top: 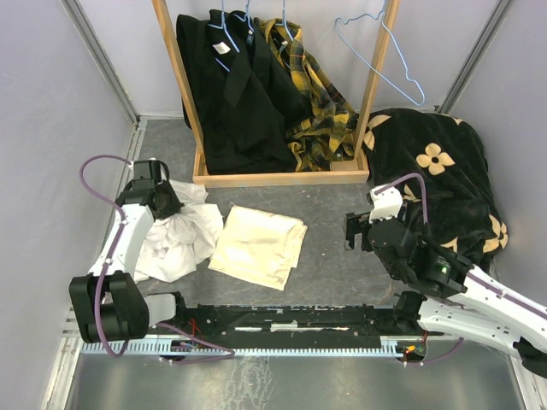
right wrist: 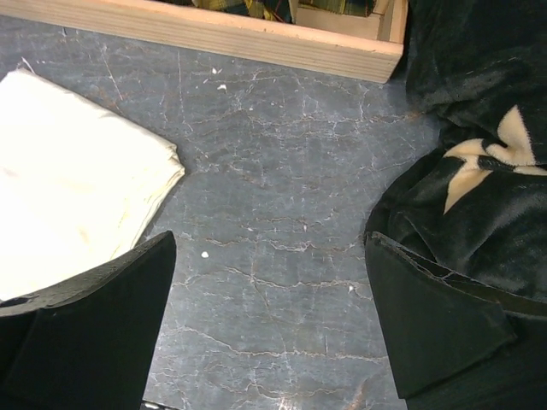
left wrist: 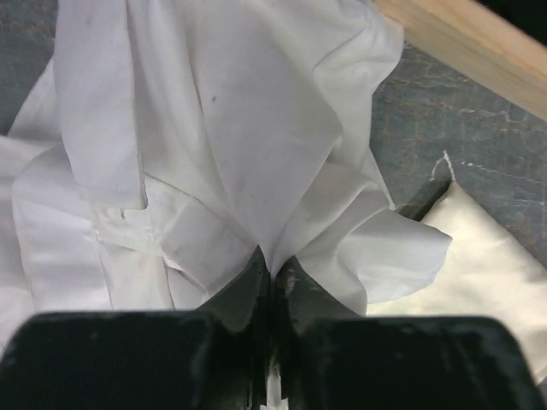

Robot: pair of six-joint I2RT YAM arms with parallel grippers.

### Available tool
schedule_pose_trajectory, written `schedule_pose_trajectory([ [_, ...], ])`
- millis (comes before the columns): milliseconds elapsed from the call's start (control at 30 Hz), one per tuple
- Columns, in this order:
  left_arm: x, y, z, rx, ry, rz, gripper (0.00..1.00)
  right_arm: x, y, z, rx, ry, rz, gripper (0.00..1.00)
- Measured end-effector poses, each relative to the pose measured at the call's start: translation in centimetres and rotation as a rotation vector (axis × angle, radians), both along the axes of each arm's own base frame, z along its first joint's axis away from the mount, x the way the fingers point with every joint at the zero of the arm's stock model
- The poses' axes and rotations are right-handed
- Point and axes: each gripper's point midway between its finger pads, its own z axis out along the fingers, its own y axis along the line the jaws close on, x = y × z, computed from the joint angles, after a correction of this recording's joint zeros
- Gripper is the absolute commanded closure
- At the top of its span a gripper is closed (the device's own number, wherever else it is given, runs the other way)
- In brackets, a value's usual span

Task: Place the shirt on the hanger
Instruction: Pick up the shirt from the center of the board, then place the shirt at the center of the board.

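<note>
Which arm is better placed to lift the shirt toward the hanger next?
Left: the left fingers pinch a fold of the shirt. The right fingers stand open over the table, away from it.

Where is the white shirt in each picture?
Top external: the shirt lies crumpled at middle left.
Left wrist: the shirt fills most of the picture, very close up.
Right wrist: not in it.
Shared landmark: the cream folded cloth, which lies just right of the shirt.
</note>
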Motion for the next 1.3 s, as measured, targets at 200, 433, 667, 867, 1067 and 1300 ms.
schedule_pose_trajectory([
  [200, 1.4, 1.0, 2.9, -0.096, -0.096, 0.021, 0.97, 0.0, -0.4, 0.6, 0.023, -0.02, -0.014, 0.01],
  [433, 2.0, -0.6, 10.2, -0.145, -0.292, -0.049, 0.97, 0.2, -0.4, 0.8, 0.034, -0.023, -0.03, 0.01],
  [667, 2.9, -4.2, 19.4, -0.089, -0.499, -0.201, 0.97, 0.5, 0.8, 0.9, 0.056, -0.009, -0.027, 0.01],
  [867, 1.2, -9.4, 25.1, -0.028, -0.611, -0.425, 0.97, 0.5, 1.6, 0.4, 0.066, 0.022, -0.016, 0.01],
  [1067, -0.7, -10.3, 31.0, 0.03, -0.76, -0.493, 0.97, 0.1, 1.9, 0.7, 0.115, 0.032, -0.009, 0.01],
  [1300, -2.3, -9.7, 37.7, 0.04, -0.905, -0.474, 0.97, -0.5, 1.0, 2.0, 0.185, 0.009, -0.013, 0.01],
])
